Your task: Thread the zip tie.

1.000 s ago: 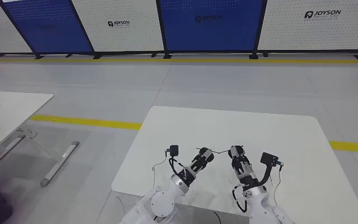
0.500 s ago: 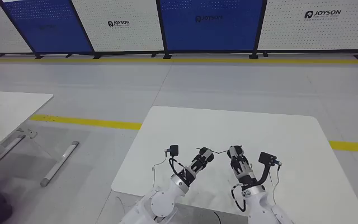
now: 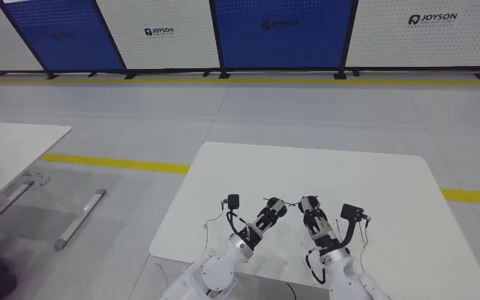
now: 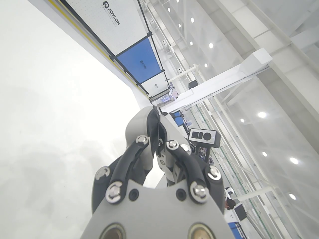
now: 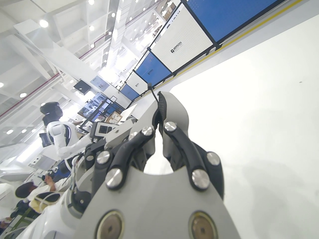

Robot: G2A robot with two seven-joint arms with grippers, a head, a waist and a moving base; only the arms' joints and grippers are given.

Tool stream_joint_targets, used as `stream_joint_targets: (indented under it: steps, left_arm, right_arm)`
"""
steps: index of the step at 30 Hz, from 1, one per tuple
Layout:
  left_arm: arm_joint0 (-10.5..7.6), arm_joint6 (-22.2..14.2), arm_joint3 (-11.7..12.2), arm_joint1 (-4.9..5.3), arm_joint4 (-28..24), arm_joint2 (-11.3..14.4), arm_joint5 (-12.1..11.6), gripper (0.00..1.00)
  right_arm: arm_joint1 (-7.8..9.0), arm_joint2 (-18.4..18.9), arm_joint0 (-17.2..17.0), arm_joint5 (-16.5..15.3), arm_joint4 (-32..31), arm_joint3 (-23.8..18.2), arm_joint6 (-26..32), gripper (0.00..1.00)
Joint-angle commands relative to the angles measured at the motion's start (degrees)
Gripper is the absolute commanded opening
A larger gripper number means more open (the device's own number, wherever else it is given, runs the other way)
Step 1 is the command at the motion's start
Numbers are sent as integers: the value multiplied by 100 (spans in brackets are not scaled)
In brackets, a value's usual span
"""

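Clamped tight on the zip tie [image 5: 152,90]: right gripper [image 5: 159,105]. Likewise pinching it, just beside, above the table [image 3: 300,161]: left gripper [image 4: 154,120].

We see our right pincer [image 5: 159,105] pressed tight on the thin black zip tie [image 5: 152,91], whose end pokes out beyond it, above the white tabletop [image 5: 249,125].

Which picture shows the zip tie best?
The right wrist view: the zip tie sticks out from the fingers of the right gripper. The left wrist view shows a dark strip in the left gripper. Top view: too small to tell.
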Motion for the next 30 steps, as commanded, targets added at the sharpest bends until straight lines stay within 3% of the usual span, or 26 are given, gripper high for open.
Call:
stream_joint_targets:
  steps: [1,24,30]
  left_arm:
    - [0,0,0,0,0,0,0,0]
    - [0,0,0,0,0,0,0,0]
    - [0,0,0,0,0,0,0,0]
  right_arm:
    - [-1,4,-5,-4,9,-3,-14,0]
    - [-1,4,-5,-4,9,-3,-14,0]
    - [8,184,-151,-64,-229,57,-339,0]
